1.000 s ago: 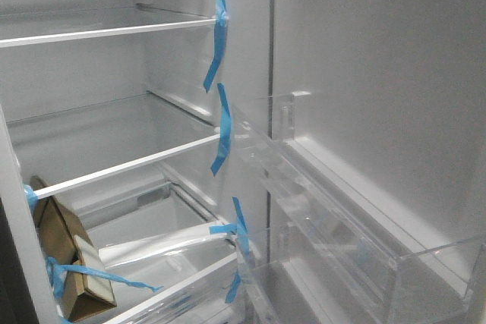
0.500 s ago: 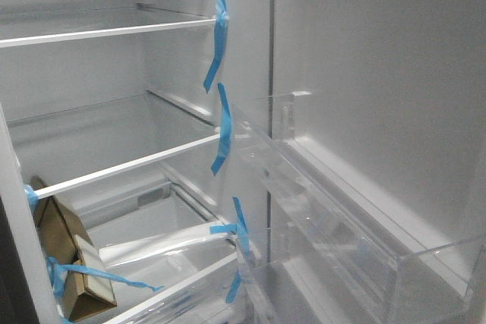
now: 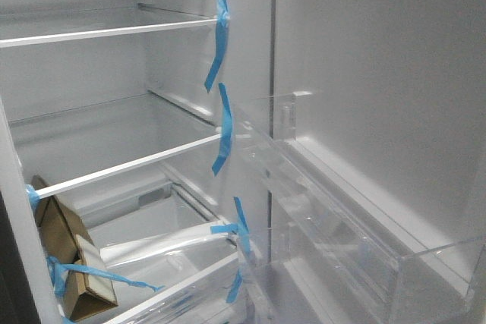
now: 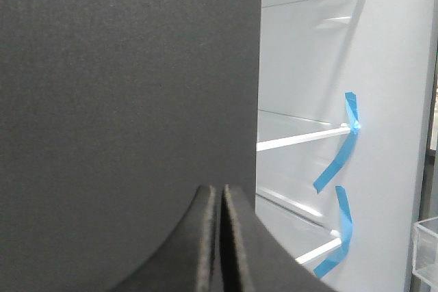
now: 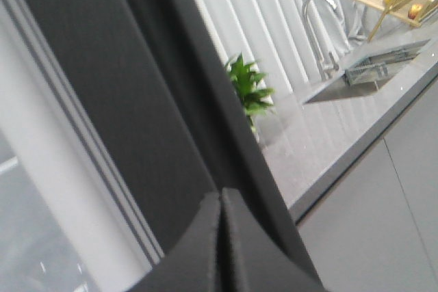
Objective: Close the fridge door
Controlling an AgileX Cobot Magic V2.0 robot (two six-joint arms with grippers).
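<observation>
The fridge door (image 3: 380, 73) stands open on the right of the front view, showing its white inner lining and clear plastic shelf bins (image 3: 326, 218). In the right wrist view its matte dark grey outer face (image 5: 102, 87) runs beside a silver-grey edge (image 5: 76, 143). My right gripper (image 5: 220, 197) is shut and empty, its tips close against that dark face; I cannot tell if they touch. My left gripper (image 4: 220, 191) is shut and empty, in front of a plain dark grey panel (image 4: 123, 80) beside the fridge opening. Neither gripper shows in the front view.
Inside the fridge are glass shelves (image 3: 114, 32) with blue tape strips (image 3: 220, 36) and a taped brown cardboard box (image 3: 72, 263) at lower left. The right wrist view shows a grey counter (image 5: 342, 128) with sink, tap (image 5: 318, 18), plant (image 5: 248, 87) and light grey cabinet fronts (image 5: 383, 217).
The whole front view has shifted a few pixels to the right; nothing else has visibly changed.
</observation>
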